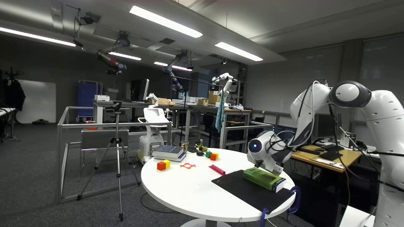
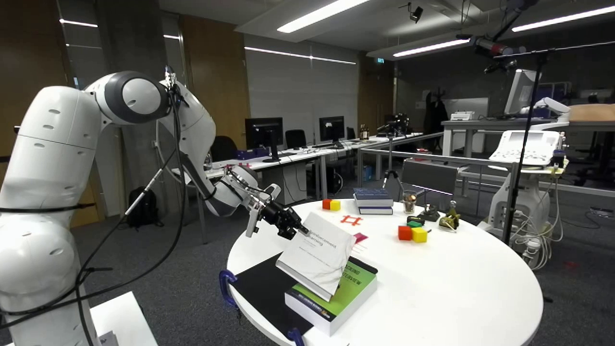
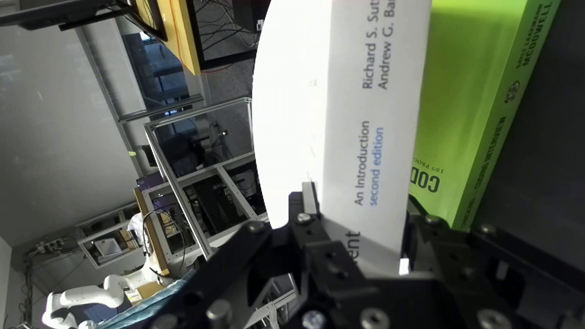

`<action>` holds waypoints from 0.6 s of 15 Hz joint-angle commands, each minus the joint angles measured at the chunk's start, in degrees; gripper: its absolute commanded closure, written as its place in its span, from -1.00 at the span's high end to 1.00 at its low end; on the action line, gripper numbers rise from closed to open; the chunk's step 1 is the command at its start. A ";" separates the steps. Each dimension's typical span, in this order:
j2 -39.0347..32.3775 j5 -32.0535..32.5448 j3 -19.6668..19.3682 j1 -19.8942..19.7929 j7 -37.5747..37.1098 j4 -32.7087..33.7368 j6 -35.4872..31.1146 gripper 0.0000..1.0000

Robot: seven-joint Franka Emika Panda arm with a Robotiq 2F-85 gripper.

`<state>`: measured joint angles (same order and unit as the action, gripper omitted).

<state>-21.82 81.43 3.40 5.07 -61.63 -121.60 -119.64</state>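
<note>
My gripper (image 2: 297, 229) is shut on a white book (image 2: 317, 254) titled Reinforcement Learning. In the wrist view, the gripper's fingers (image 3: 361, 201) lie on both sides of the book's spine (image 3: 372, 109). The book is tilted, its gripped end raised, above a thick green book (image 2: 358, 283). I cannot tell whether its lower edge touches the green cover. The green book lies flat on a black mat (image 2: 269, 283); it also shows in an exterior view (image 1: 264, 178) and the wrist view (image 3: 470, 91). I cannot make out the white book in that exterior view.
The round white table (image 2: 432, 288) bears red-yellow cubes (image 2: 331, 204), more cubes (image 2: 412, 234), stacked blue books (image 2: 373, 201), a glass (image 2: 409, 202), an orange grid shape (image 2: 351, 220) and a pink piece (image 1: 217, 169). Blue clamps (image 2: 227, 288) grip the table edge by the mat.
</note>
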 commanded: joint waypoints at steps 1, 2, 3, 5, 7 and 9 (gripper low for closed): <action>0.01 -0.05 0.36 -0.25 0.10 0.05 0.16 -0.18; 0.01 -0.05 0.38 -0.24 0.11 0.05 0.16 -0.18; 0.01 -0.05 0.38 -0.24 0.11 0.05 0.16 -0.18; 0.01 -0.05 0.38 -0.24 0.11 0.05 0.16 -0.18; 0.01 -0.05 0.38 -0.24 0.11 0.05 0.16 -0.18; -0.04 -0.53 0.39 -0.32 0.18 0.35 0.27 -0.68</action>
<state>-21.82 81.43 3.45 5.08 -61.62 -121.60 -119.64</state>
